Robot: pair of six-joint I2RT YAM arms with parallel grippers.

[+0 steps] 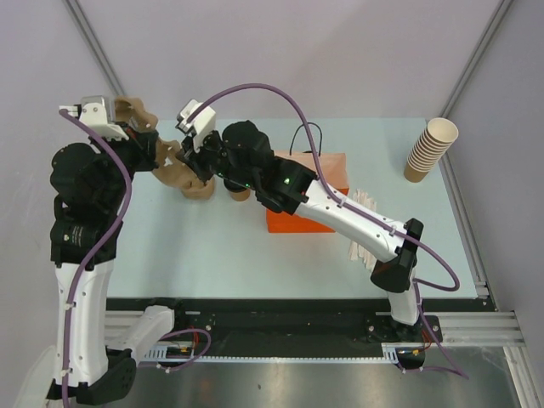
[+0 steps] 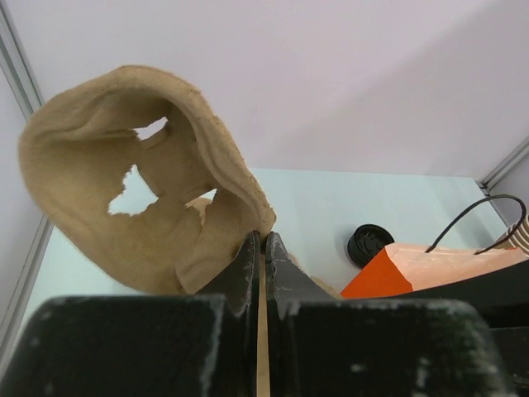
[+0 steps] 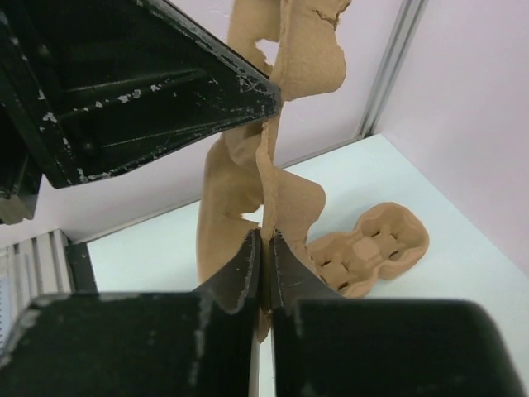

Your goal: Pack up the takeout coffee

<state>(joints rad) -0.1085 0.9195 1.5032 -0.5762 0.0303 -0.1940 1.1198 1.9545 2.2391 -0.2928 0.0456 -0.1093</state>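
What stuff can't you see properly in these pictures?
- Coffee cup: top view, nearly all hidden under the right arm. The left wrist view shows just a black lid, and what's below it is unclear.
- Orange bag: top view, the arm covers its middle. In the left wrist view the right edge cuts it off.
- White sticks: top view, too small to identify.
- Cup tray: right wrist view, its top is cut off by the edge.

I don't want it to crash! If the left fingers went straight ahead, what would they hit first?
The left fingers pinch the pulp cup carrier, so that comes first; beyond it, probably the pale wall.
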